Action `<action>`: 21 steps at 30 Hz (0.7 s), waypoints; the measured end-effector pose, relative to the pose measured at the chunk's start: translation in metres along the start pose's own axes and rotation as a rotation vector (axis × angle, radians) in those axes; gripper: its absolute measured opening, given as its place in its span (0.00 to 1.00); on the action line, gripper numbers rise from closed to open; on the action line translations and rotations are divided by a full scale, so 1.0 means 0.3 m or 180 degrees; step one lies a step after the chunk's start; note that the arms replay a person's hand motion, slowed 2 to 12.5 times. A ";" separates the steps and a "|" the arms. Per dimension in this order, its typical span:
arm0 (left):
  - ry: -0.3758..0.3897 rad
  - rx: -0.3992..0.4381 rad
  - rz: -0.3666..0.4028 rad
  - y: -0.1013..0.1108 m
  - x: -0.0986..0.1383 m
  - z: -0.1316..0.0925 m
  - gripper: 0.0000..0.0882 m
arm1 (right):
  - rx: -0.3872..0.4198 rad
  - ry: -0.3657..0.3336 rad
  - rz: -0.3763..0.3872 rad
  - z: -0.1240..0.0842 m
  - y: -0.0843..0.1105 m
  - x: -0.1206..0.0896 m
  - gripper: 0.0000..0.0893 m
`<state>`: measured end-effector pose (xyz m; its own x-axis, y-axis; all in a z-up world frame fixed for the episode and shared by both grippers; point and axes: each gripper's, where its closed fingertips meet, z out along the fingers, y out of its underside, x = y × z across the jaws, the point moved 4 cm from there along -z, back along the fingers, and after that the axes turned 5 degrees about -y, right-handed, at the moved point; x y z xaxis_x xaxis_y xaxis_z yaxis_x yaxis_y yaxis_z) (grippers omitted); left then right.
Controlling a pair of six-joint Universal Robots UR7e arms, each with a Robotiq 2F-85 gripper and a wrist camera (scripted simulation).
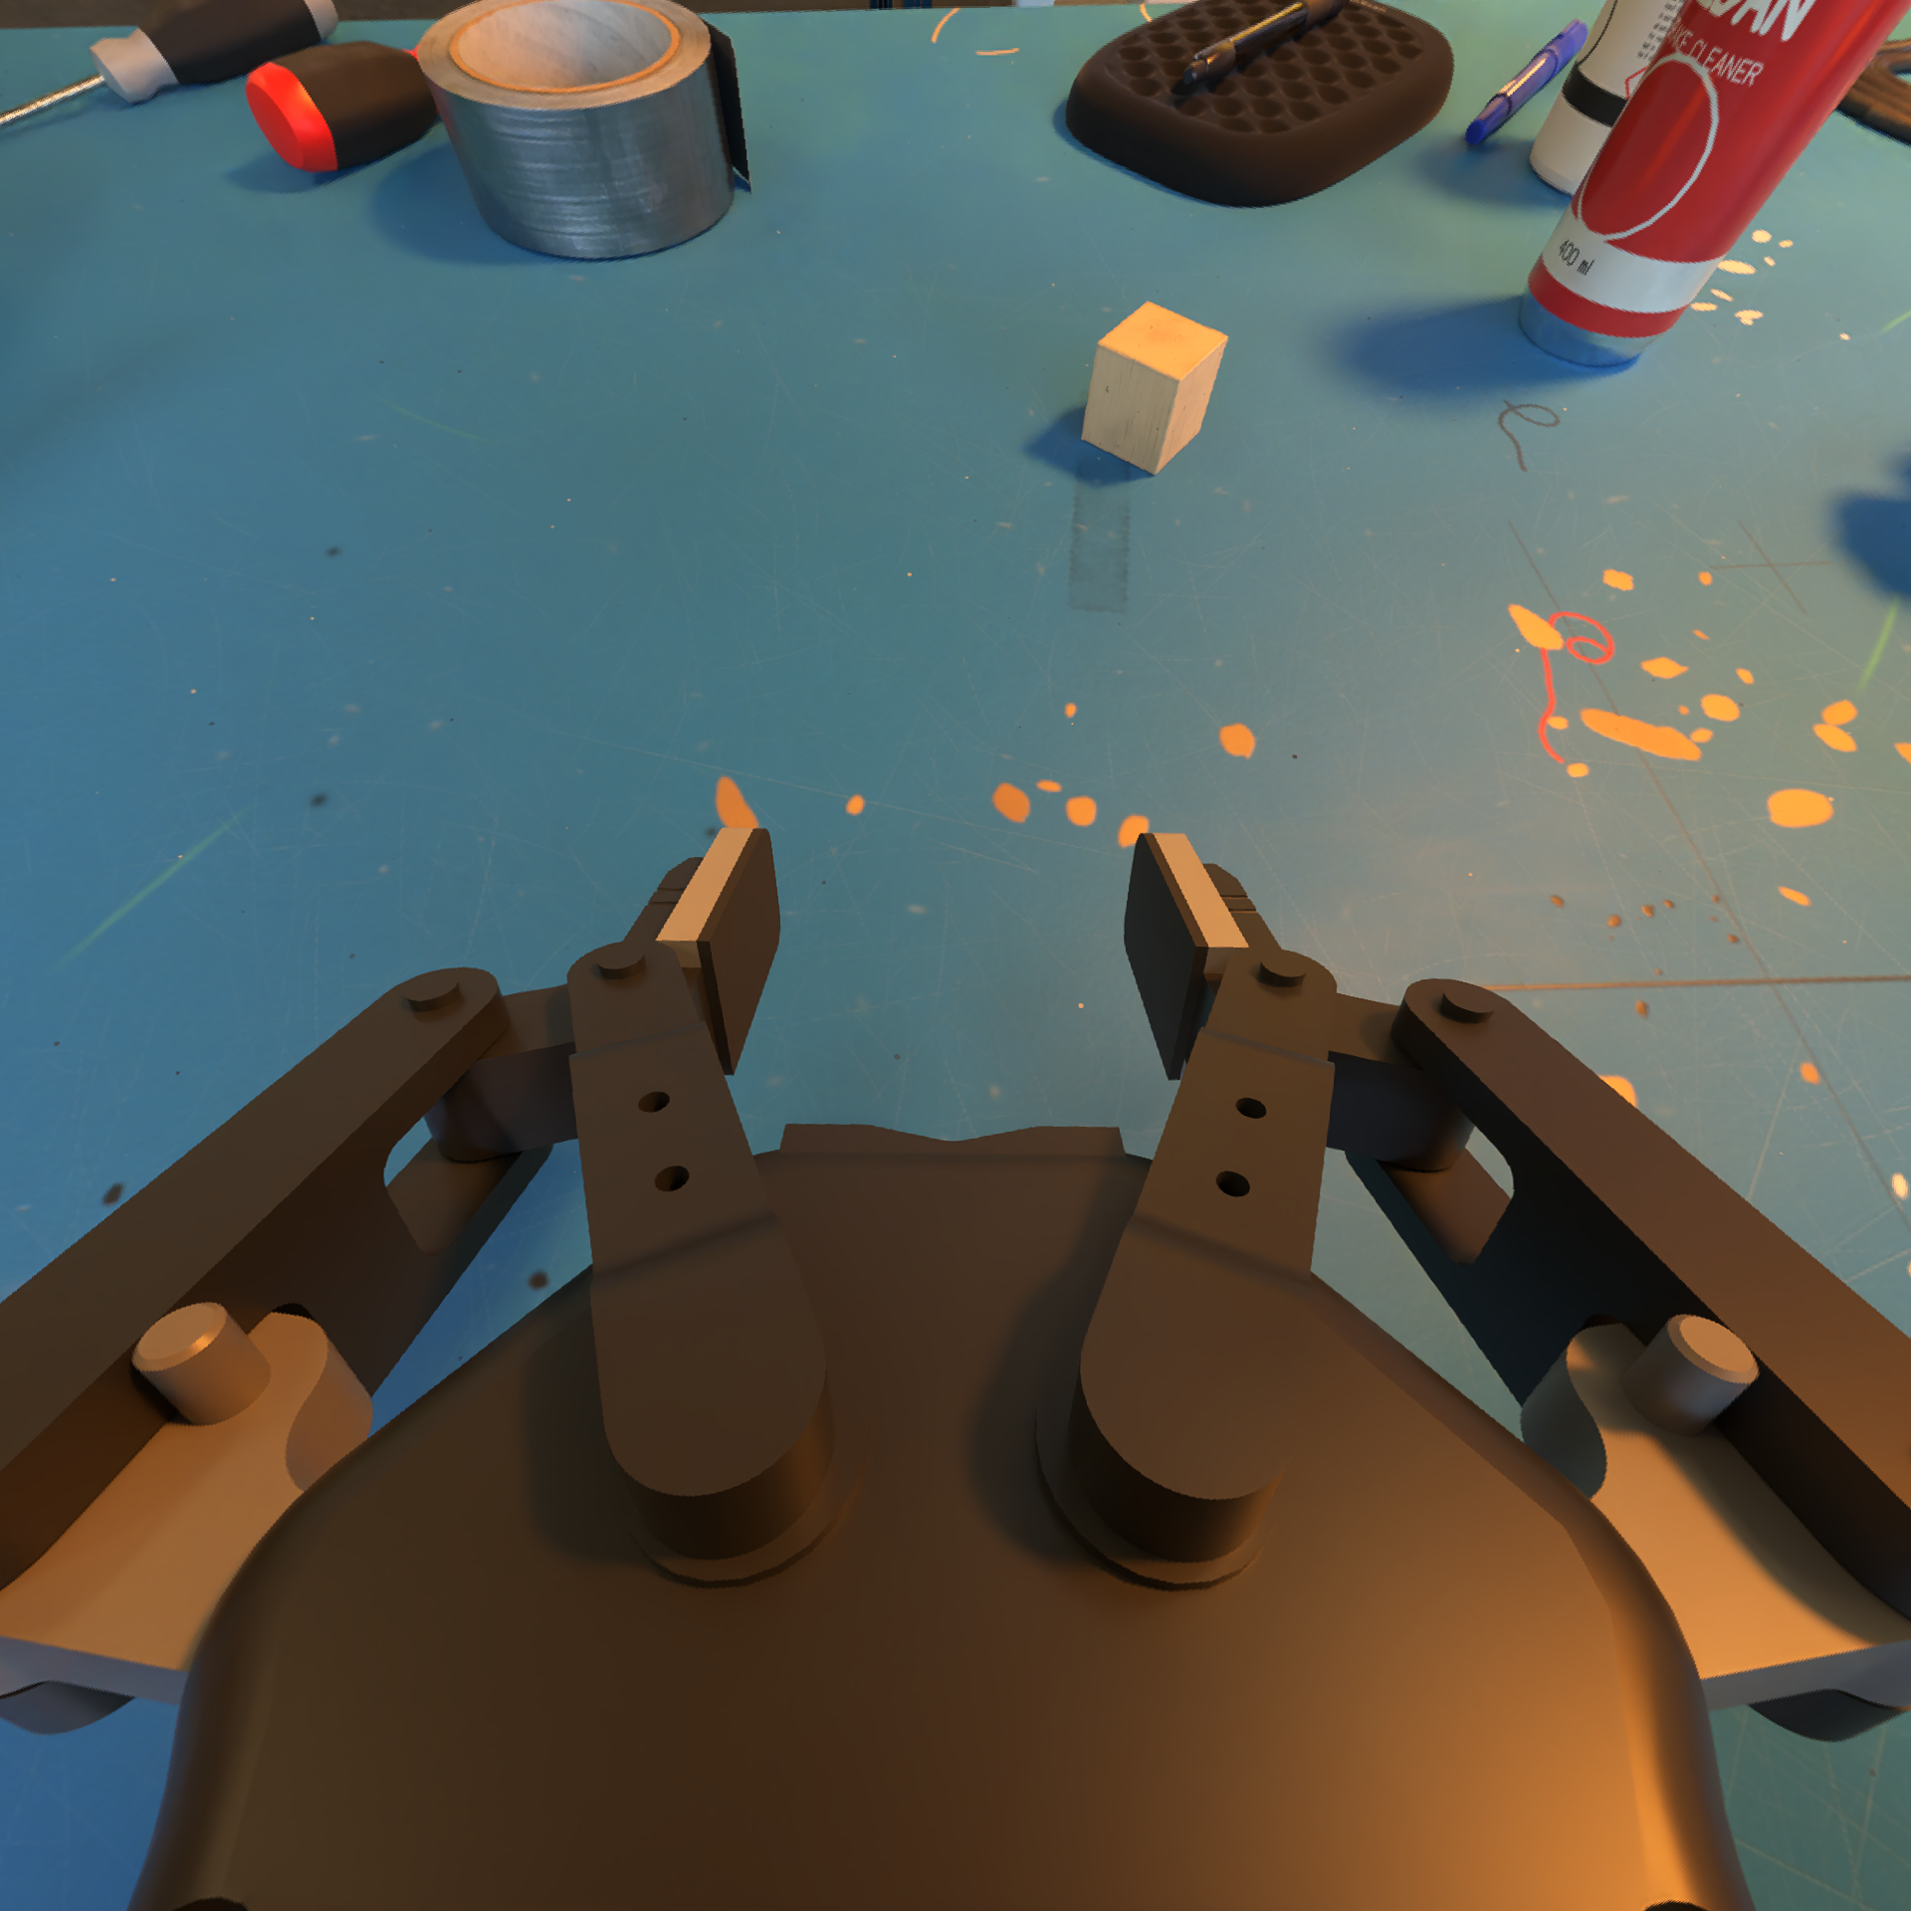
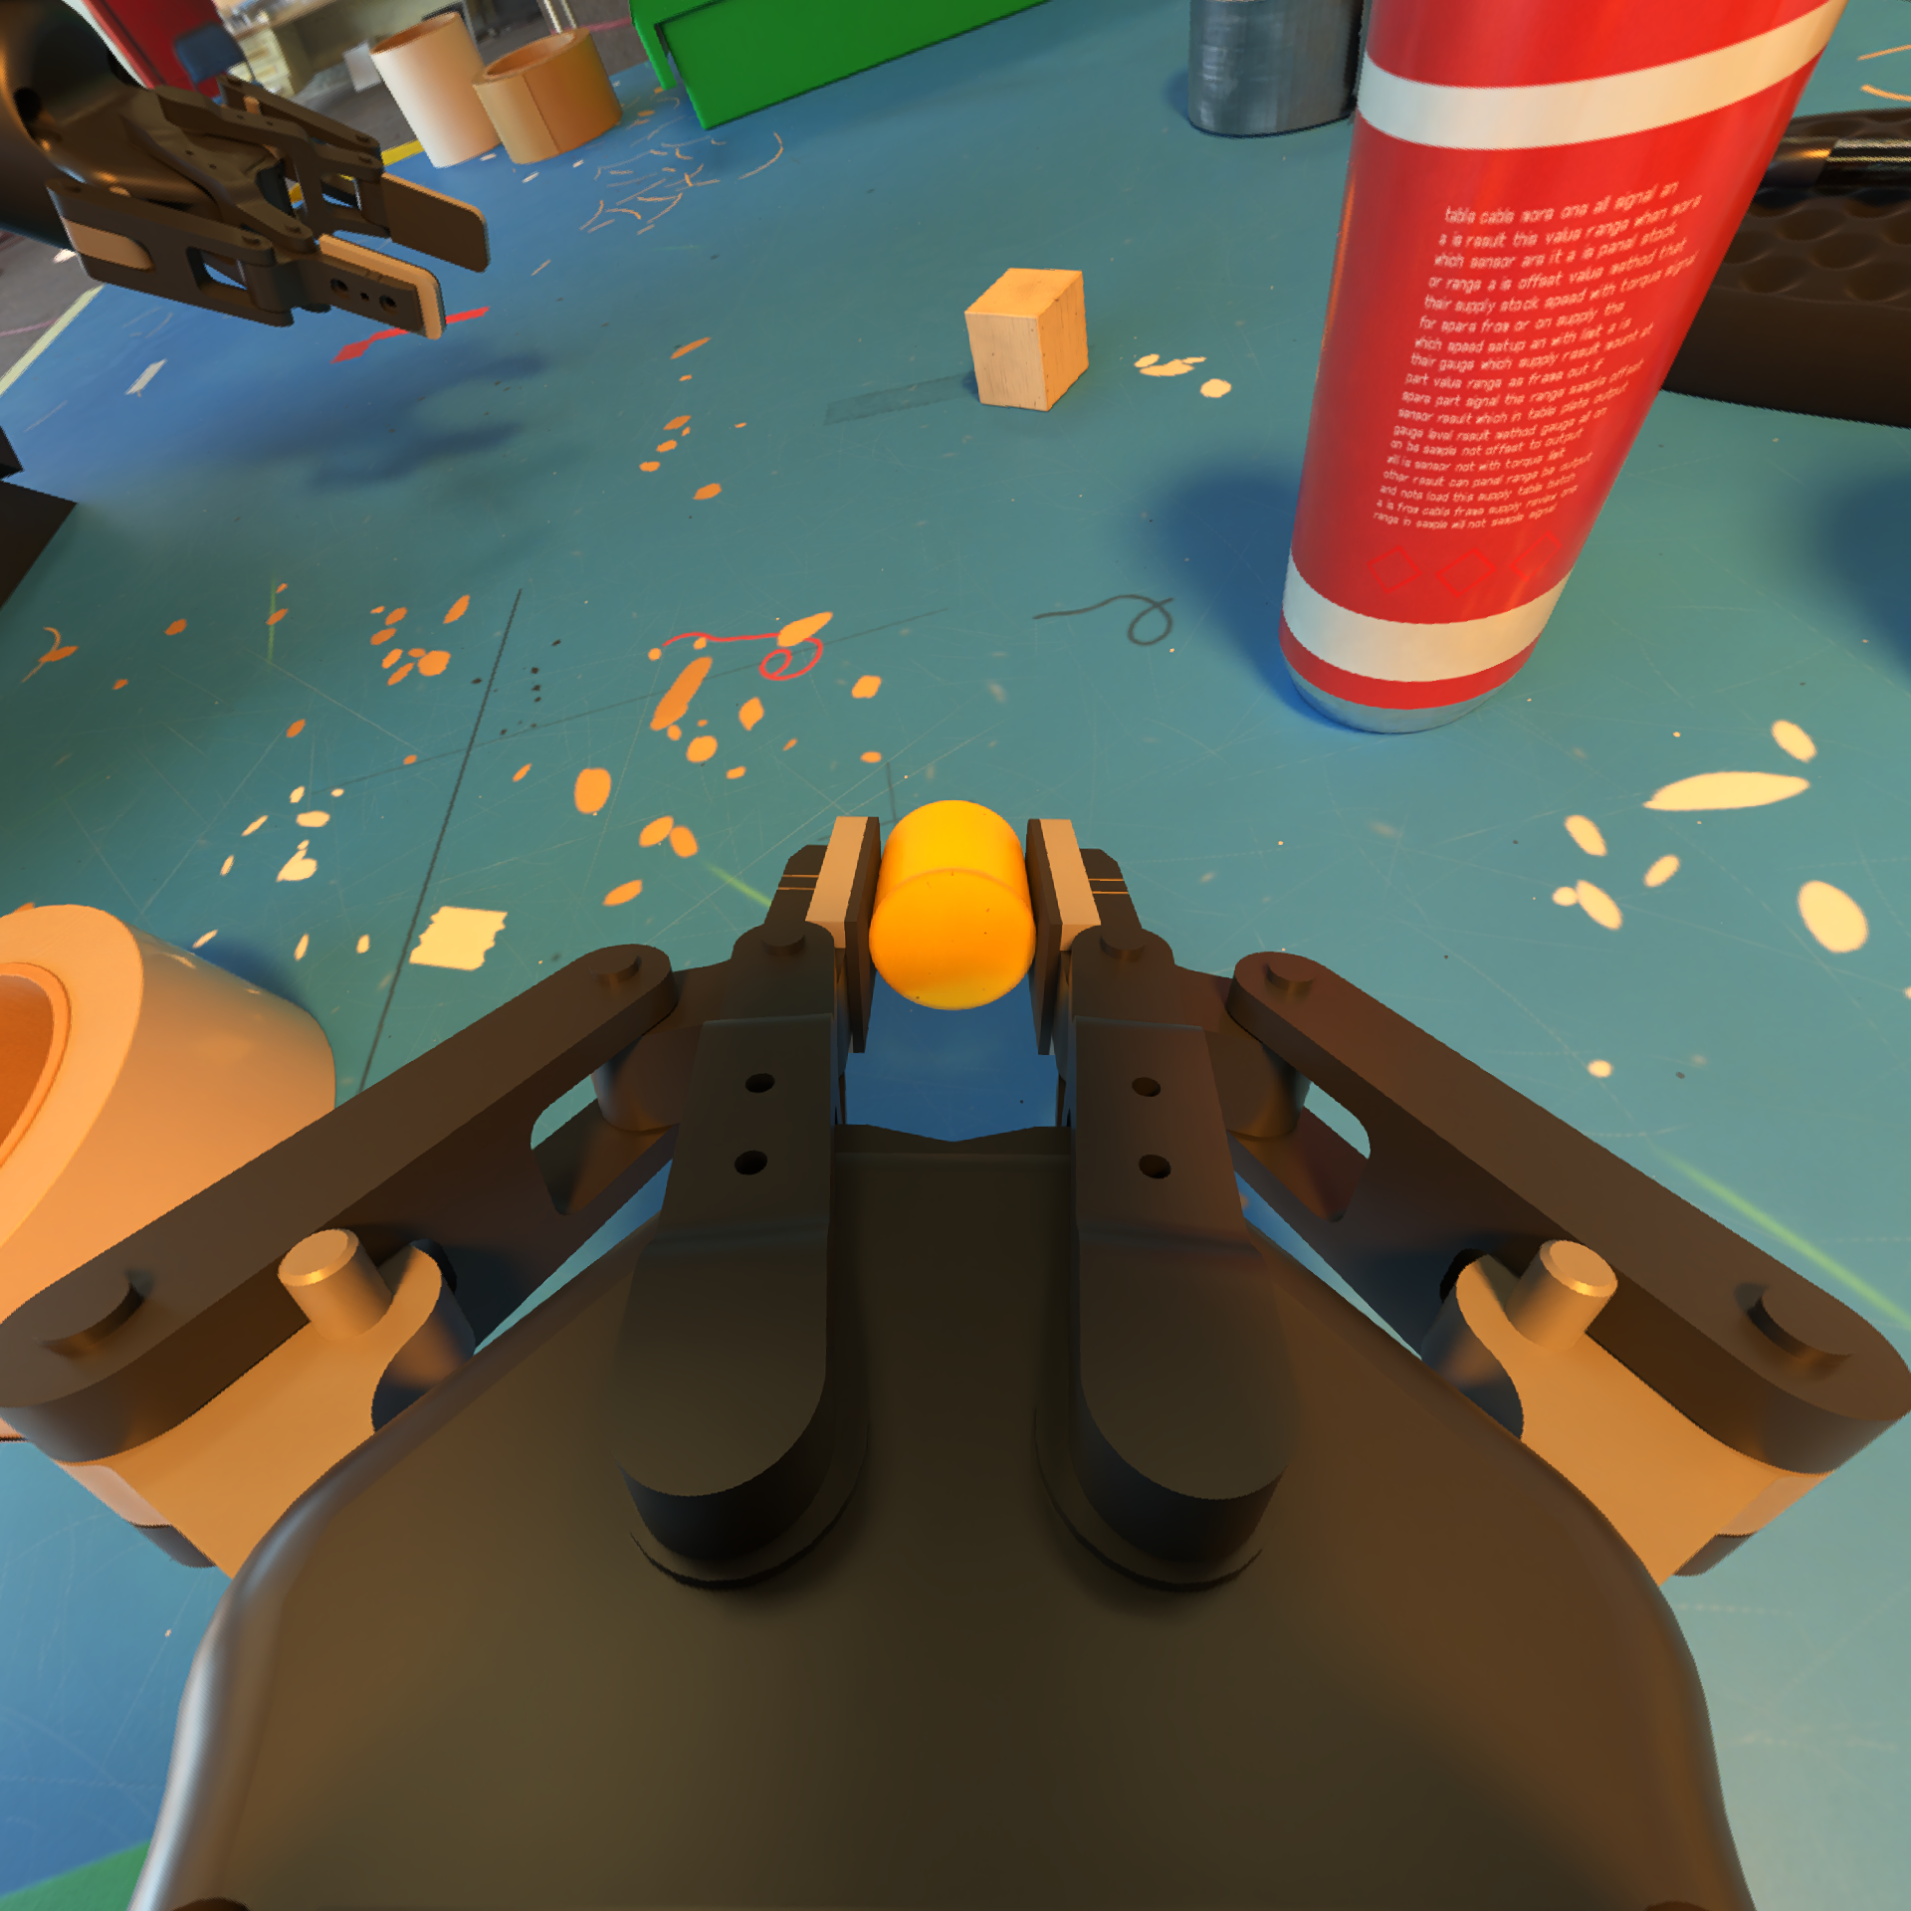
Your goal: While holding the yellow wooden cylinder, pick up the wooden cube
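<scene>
Our left gripper (image 1: pixel 949 858) hangs over the blue table (image 1: pixel 517 620) with its fingers spread wide and nothing between them; the wooden cube (image 1: pixel 1153 386) sits on the table well ahead of it, slightly to the right, untouched. Along the far edge, from left to right, we see two screwdriver handles (image 1: pixel 331 103), a roll of grey tape (image 1: pixel 589 134), a dark honeycomb pad (image 1: pixel 1262 103) with a pen on it, a blue pen (image 1: pixel 1525 83) and a red can (image 1: pixel 1696 176) (standing just right of the cube, apart from it).

From the other wrist, a pale tape roll (image 2: pixel 134 1055) lies at the left edge, and the left gripper (image 2: pixel 445 269) shows far off at upper left, above the table. Our right gripper (image 2: pixel 951 838) is closed on the yellow cylinder (image 2: pixel 951 910), both pads pressed against its curved sides, one flat end facing the camera. Farther on stands the cube (image 2: pixel 1026 336), and right of it the red can (image 2: pixel 1499 393).
</scene>
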<state>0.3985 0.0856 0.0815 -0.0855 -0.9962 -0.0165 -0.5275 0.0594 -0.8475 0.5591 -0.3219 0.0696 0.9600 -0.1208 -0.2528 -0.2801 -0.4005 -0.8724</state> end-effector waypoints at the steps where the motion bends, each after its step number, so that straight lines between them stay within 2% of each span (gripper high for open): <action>1: 0.0000 0.0002 -0.0002 0.000 0.000 0.000 0.68 | 0.0000 0.0000 0.0000 0.000 0.000 0.000 0.28; 21: -0.0011 0.0052 -0.0060 -0.004 -0.013 -0.005 0.68 | 0.0009 0.0010 -0.0008 -0.001 -0.001 0.000 0.28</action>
<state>0.3983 0.0896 0.0833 -0.0729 -0.9973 -0.0024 -0.5151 0.0397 -0.8562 0.5592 -0.3221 0.0698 0.9607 -0.1225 -0.2492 -0.2776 -0.3982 -0.8743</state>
